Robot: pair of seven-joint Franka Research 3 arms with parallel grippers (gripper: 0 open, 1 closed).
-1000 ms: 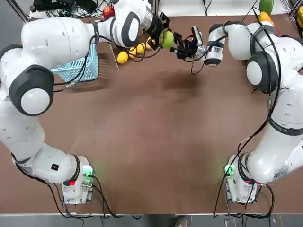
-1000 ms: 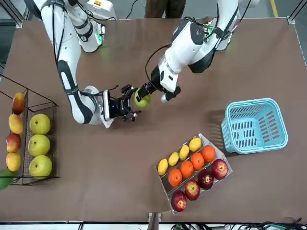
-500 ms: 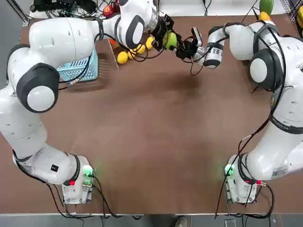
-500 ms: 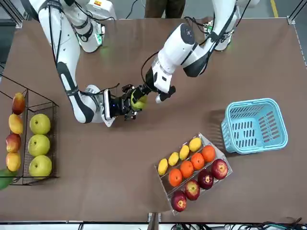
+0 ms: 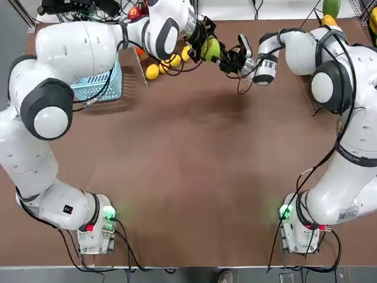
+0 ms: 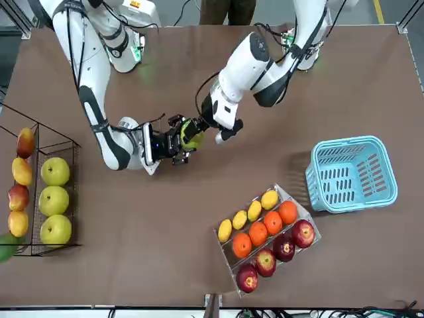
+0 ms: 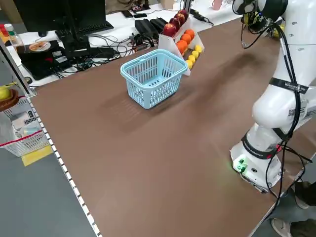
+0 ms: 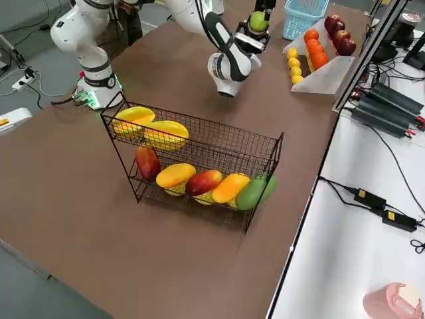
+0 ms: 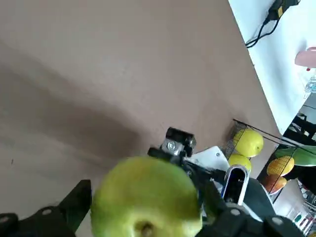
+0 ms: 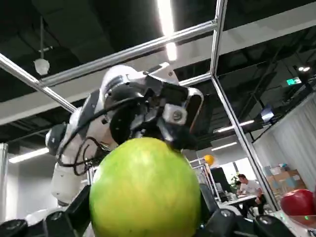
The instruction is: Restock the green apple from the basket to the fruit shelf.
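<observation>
The green apple (image 5: 211, 49) hangs above the table's far middle, between both grippers. My left gripper (image 5: 206, 46) reaches it from the left and is open around it, letting go. My right gripper (image 5: 219, 54) comes from the opposite side, its fingers (image 10: 224, 217) pressed against the apple's flanks (image 10: 145, 190). In the front view the apple (image 6: 192, 138) sits between the two hands. The light blue basket (image 6: 351, 173) stands by the left arm with nothing visible inside. The black wire fruit shelf (image 8: 199, 143) stands at the robot's right, loaded with yellow-green and orange-yellow fruit.
A white slanted stand (image 6: 265, 232) with lemons, oranges and red apples sits at the far edge, between basket and apple. Desks with cables and monitors (image 7: 74, 29) border the table. A person's legs (image 6: 228, 10) show behind the arm bases.
The left gripper carried the apple rightward to the right gripper, which closed in around it. Over the last half second both arms have stayed nearly still.
</observation>
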